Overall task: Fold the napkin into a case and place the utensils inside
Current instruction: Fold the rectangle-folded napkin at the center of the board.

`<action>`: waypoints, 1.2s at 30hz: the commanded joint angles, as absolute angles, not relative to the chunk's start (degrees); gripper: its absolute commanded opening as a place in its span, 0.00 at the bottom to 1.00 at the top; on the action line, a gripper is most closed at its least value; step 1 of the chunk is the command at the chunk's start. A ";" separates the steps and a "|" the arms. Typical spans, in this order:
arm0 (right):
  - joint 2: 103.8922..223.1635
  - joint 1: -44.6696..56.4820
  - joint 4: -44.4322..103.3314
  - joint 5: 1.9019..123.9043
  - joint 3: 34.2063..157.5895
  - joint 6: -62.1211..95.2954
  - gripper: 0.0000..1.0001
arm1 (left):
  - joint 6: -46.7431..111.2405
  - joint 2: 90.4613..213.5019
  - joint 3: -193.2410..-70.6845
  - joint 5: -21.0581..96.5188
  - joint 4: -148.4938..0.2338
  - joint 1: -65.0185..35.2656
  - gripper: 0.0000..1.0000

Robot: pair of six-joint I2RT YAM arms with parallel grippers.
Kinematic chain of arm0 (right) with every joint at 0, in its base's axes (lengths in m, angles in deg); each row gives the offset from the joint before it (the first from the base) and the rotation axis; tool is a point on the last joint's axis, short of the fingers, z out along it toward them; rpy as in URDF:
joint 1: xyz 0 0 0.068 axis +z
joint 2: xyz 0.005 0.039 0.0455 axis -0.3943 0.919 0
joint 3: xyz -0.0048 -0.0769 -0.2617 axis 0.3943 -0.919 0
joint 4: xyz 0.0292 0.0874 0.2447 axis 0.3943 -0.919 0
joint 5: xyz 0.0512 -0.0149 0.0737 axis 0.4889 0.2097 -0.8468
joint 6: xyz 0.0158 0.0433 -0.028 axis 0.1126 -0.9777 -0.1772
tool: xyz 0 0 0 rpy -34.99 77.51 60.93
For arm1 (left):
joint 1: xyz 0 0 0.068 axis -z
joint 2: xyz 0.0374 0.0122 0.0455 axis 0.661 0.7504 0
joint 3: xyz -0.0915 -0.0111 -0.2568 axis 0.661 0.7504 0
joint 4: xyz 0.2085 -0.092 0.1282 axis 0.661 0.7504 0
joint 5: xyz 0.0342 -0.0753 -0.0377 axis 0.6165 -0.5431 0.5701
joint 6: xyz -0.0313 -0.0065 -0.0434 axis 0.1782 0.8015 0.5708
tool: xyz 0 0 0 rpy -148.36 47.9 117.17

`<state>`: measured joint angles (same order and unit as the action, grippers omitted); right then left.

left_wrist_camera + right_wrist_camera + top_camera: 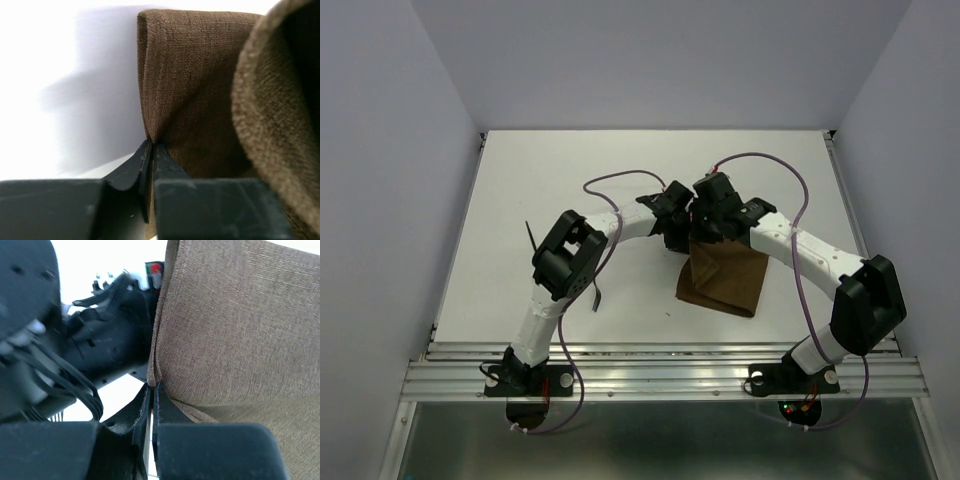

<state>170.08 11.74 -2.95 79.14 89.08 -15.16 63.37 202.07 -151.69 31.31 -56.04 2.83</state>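
Observation:
The dark brown napkin [725, 280] is folded into a narrow panel at the table's middle right. Its far end is lifted under both grippers and its near end rests on the table. My left gripper [677, 235] [151, 145] is shut on the folded left edge of the napkin [190, 80]. My right gripper [704, 232] [154, 386] is shut on the same cloth's edge [235, 330], close beside the left one. One thin dark utensil [532, 238] lies at the left. Another utensil [597, 294] shows partly beside the left arm.
The white table [570, 170] is walled in on three sides. A metal rail [660, 365] runs along the near edge with both arm bases on it. The left arm's elbow [570, 262] hangs over the utensils. The left wrist's black body [100, 340] fills the right wrist view's left half.

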 commanded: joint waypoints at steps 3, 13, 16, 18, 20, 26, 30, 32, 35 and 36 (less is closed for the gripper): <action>169.90 12.11 -1.42 79.42 89.17 -15.71 0.01 | 58.47 196.55 -149.45 33.25 -51.81 0.99 0.20; 170.43 12.11 -0.19 77.31 87.68 -16.85 0.01 | 52.23 191.19 -146.81 33.16 -49.09 -0.33 0.35; 170.34 12.11 -0.10 77.05 87.76 -16.85 0.01 | 51.34 190.31 -145.49 33.07 -49.00 -0.68 0.35; 170.25 12.11 -0.19 76.79 87.68 -16.76 0.01 | 51.17 189.60 -144.26 32.98 -49.26 -0.95 0.35; 170.08 12.11 -0.19 76.44 87.59 -16.68 0.01 | 51.17 189.17 -143.38 32.72 -49.70 -1.03 0.34; 170.16 12.11 -0.36 75.12 87.67 -16.06 0.01 | 51.69 189.34 -140.66 31.67 -51.63 -1.47 0.30; 171.92 12.11 -0.45 73.97 88.38 -15.89 0.01 | 51.96 188.55 -139.25 31.75 -52.34 -2.17 0.29; 172.36 12.11 -0.45 73.88 88.64 -15.97 0.01 | 51.87 187.93 -138.90 31.84 -52.43 -2.70 0.29; 172.71 12.11 -0.37 73.88 88.91 -16.06 0.01 | 51.70 187.41 -138.28 31.84 -52.43 -3.14 0.29; 172.71 12.11 -0.37 73.88 88.99 -15.97 0.01 | 51.61 187.32 -138.28 31.84 -52.43 -3.23 0.29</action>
<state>172.64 11.74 -2.36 74.60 87.79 -16.26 52.57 191.88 -139.08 32.19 -52.02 -2.48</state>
